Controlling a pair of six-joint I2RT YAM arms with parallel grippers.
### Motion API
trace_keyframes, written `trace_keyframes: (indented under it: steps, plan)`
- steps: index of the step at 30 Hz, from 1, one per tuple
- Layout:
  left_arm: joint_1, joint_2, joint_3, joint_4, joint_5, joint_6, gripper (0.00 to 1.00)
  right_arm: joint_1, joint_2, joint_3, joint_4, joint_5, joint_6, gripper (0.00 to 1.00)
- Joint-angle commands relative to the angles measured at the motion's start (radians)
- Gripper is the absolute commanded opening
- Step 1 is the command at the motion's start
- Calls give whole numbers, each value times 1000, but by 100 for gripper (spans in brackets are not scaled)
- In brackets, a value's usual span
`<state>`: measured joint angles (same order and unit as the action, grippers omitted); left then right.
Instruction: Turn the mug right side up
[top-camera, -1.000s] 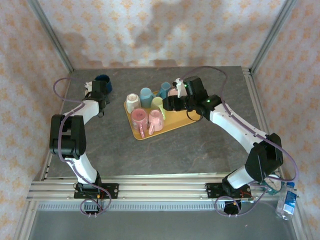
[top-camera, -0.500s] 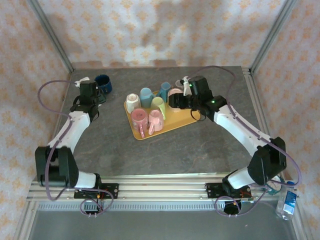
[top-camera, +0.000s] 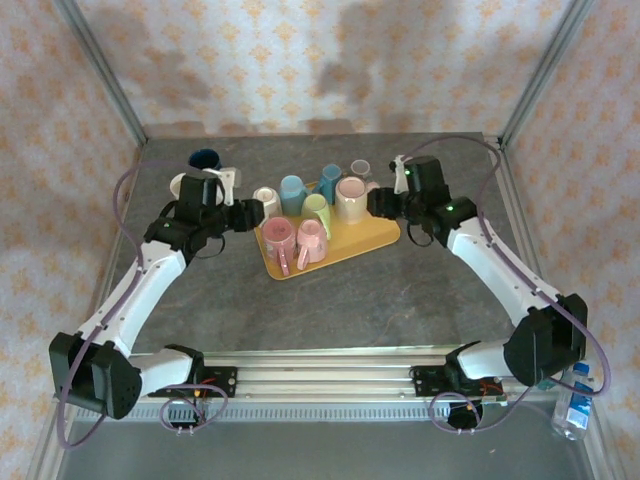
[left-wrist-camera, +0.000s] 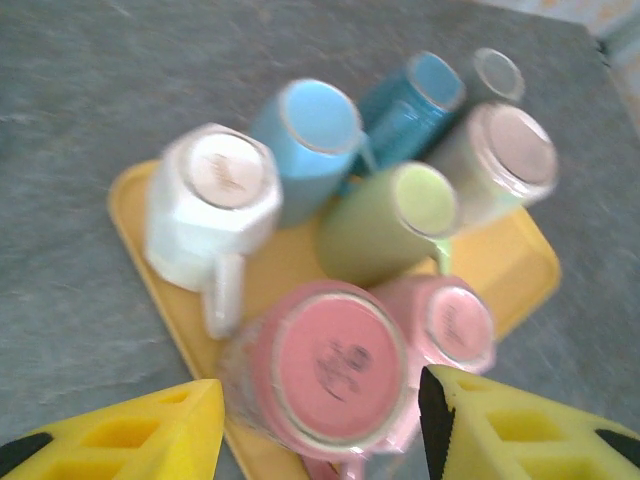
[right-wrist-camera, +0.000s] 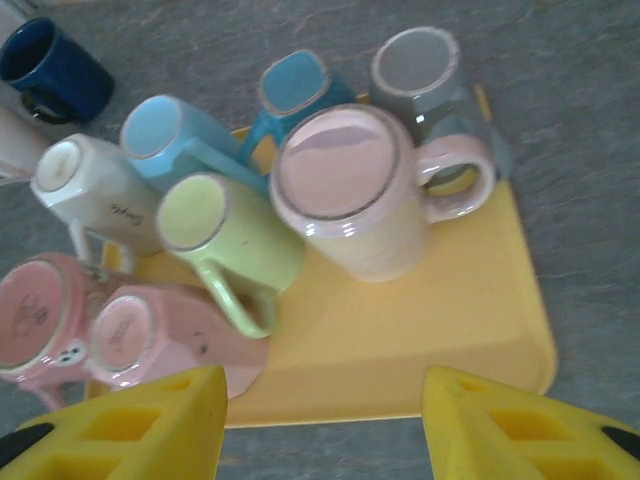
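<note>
Left tool (top-camera: 247, 213) now beside tray (top-camera: 368, 233); right tool (top-camera: 378, 203) further right

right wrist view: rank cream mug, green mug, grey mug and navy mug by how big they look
1. cream mug, clearly largest
2. green mug
3. grey mug and navy mug: these look alike. The grey one is partly hidden and the navy one sits farther off, so I won't rank them.
</note>
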<state>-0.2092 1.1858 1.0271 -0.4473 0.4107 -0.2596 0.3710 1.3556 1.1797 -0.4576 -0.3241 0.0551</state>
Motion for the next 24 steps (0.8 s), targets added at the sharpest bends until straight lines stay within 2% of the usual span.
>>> trace_keyframes:
  steps: [1, 3, 7, 9, 12, 16, 24]
  plan:
    - [-17, -44, -29, 8, 103, -5, 54, -73, 35, 15, -11, -54, -188, 53]
    - [-25, -59, -49, 35, 108, -23, 54, -110, 47, 2, 33, -84, -300, 53]
    - [-35, -90, -86, 87, 119, -29, 54, -170, 83, -54, 140, -255, -645, 58]
    - [-38, -103, -105, 121, 130, -31, 54, -194, 132, -40, 139, -342, -787, 59]
    - [-40, -116, -139, 184, 173, -32, 54, -241, 254, 71, 46, -481, -901, 59]
    - [-48, -131, -174, 248, 218, -36, 54, -247, 423, 237, -128, -486, -1103, 59]
    - [-58, -110, -142, 192, 219, -6, 55, -248, 611, 452, -271, -483, -1353, 60]
